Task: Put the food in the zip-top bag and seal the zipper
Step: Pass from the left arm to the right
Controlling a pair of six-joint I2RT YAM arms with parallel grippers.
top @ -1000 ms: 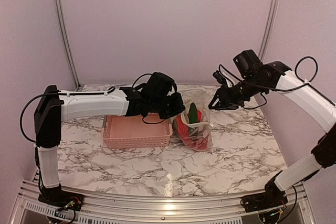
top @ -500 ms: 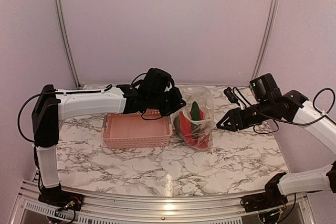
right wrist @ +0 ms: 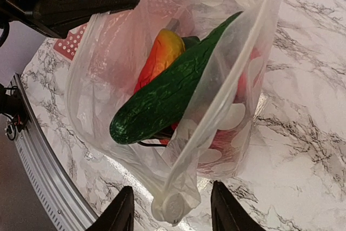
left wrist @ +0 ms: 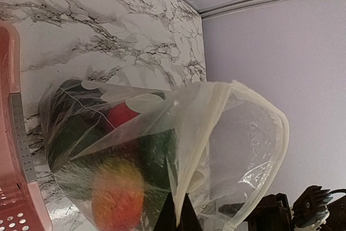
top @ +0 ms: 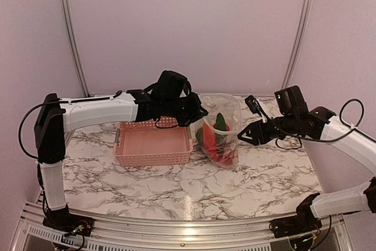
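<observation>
The food is in the bag (top: 226,145), so I judge the step in hand to be sealing. The bag stands on the tabletop (top: 176,186) just beside the basket (top: 154,158), with its mouth gaping toward the right arm.

Your left hand (left wrist: 177,216) is pinched tight on a fold of the mouth's near side and holds the bag up. Your right hand (right wrist: 172,187) is partly open and grips nothing. The mouth's bunched corner lies between its fingers but is not clamped.

To seal well, draw the two hands apart so that the zipper (left wrist: 284,128) goes taut and its two sides meet. Then close the right hand on the strip at that corner and run it along the edge. The cucumber (right wrist: 173,85) pokes up toward the mouth, so keep the pinch above its tip.

There is one bag, one basket and two hands. The food I can count is one cucumber and one red-orange pepper (right wrist: 161,52). Red pieces lie lower behind the dots, too hidden to count. No food shows in the basket from above.
</observation>
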